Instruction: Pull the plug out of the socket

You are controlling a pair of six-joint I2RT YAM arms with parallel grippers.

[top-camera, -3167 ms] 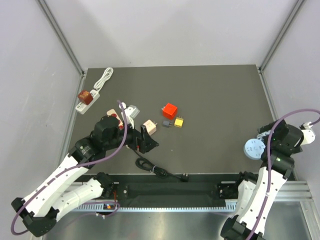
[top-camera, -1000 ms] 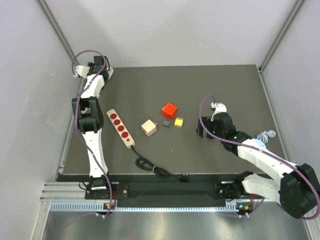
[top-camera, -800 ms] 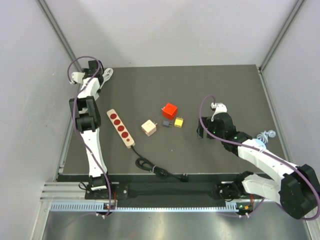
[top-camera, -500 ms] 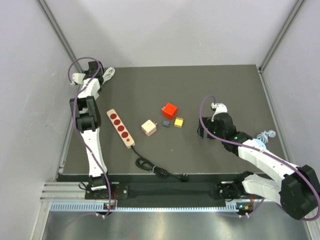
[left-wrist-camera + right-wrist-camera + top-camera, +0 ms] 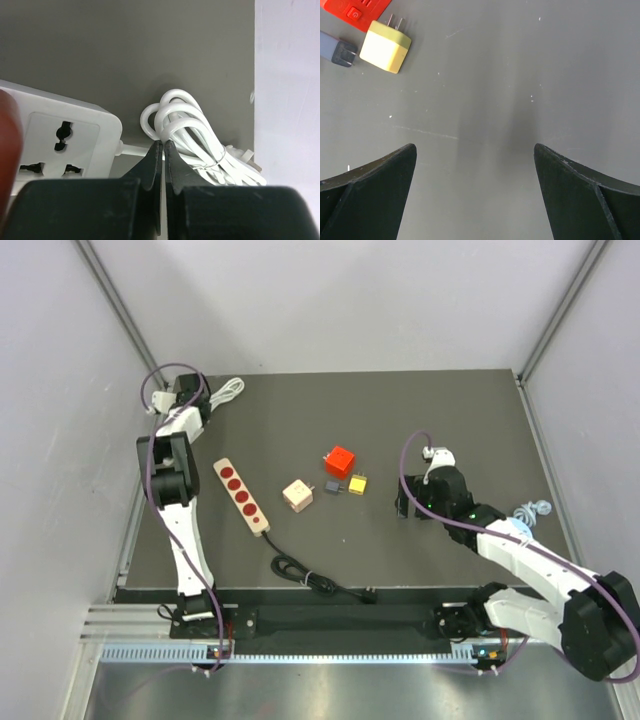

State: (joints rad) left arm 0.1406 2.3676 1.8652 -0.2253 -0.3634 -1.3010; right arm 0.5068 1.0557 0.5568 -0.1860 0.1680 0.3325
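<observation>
The white socket strip (image 5: 60,145) lies at the left of the left wrist view, one of its outlets bare. A red-brown plug (image 5: 7,150) shows blurred at the left edge of that view, seated on the strip. The strip's white coiled cable (image 5: 185,135) (image 5: 228,390) lies at the table's far left corner. My left gripper (image 5: 163,144) (image 5: 203,400) is shut, its tips against a loop of that cable, right of the strip; nothing shows between the jaws. In the top view the arm hides the strip and the plug. My right gripper (image 5: 475,160) (image 5: 405,502) hangs open over bare mat.
A beige power strip with red outlets (image 5: 241,495) and its black cord (image 5: 315,580) lie at the left front. A beige cube (image 5: 298,495), a red adapter (image 5: 340,460), a yellow adapter (image 5: 357,483) (image 5: 385,46) and a grey one (image 5: 340,52) sit mid-table. The white side wall (image 5: 287,100) stands just beyond the cable.
My left gripper has gone from open to shut at the far left corner, and the white cable coil has shifted a little to the right. The right arm has moved in from the right.
</observation>
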